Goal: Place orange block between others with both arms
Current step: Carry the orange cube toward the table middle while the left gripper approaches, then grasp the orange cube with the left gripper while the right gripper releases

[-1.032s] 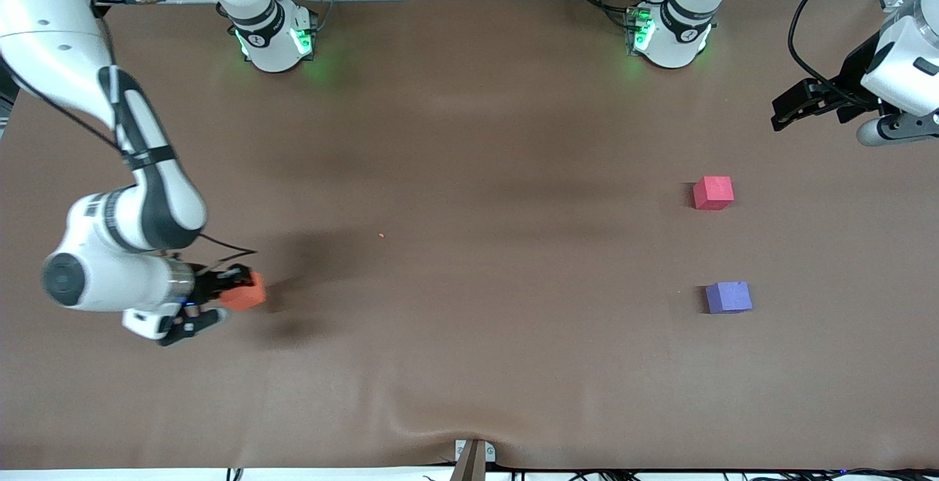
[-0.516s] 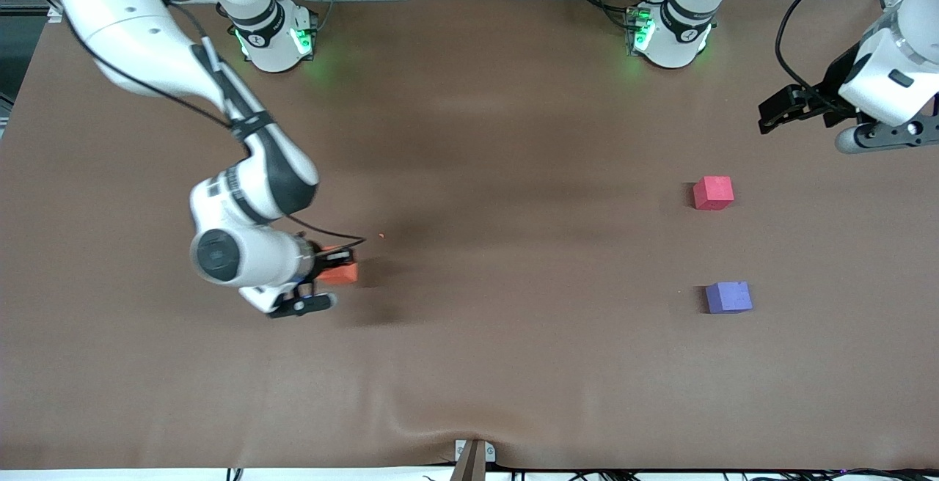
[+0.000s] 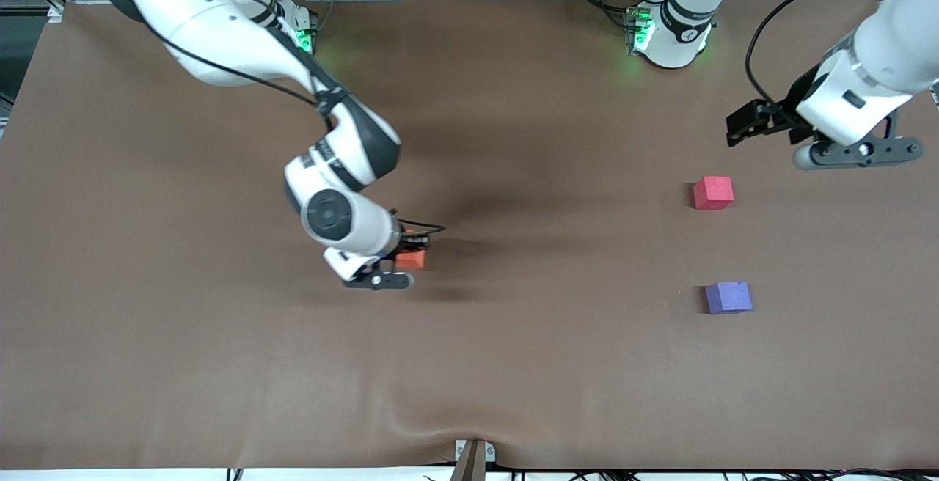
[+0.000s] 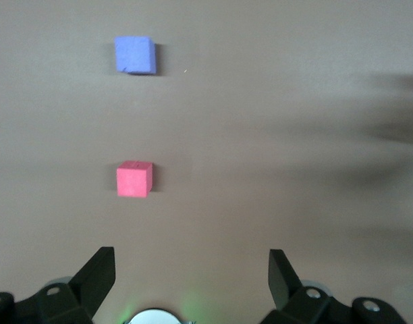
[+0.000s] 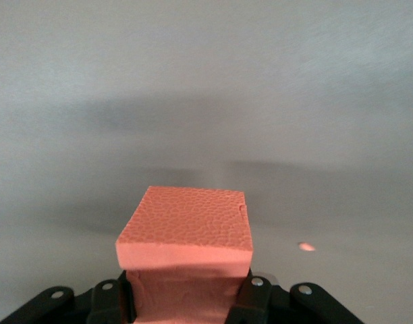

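Orange block [image 3: 411, 259] sits clamped in my right gripper [image 3: 408, 255], up in the air over the middle stretch of the brown desk [image 3: 513, 364]. In the right wrist view the block [image 5: 186, 236] fills the foreground, its pebbled top face tilted toward the lens and its lower part pinched between the black fingers [image 5: 112, 300]. A tiny orange fleck [image 5: 306, 247] lies on the desk just past it.

My left gripper [image 3: 744, 127] hangs over the desk toward the left arm's end, with its jaws spread wide and nothing between them. The left wrist view shows both fingertips [image 4: 98, 273] standing well apart, with the two other cubes in sight past them.

I see the red-pink cube [image 3: 713, 193] resting on the desk near the left gripper, and the purple-blue cube [image 3: 728, 297] resting nearer to the front camera than it. The two are apart, with bare desk between them. Both are well apart from the orange block, toward the left arm's end of the desk.
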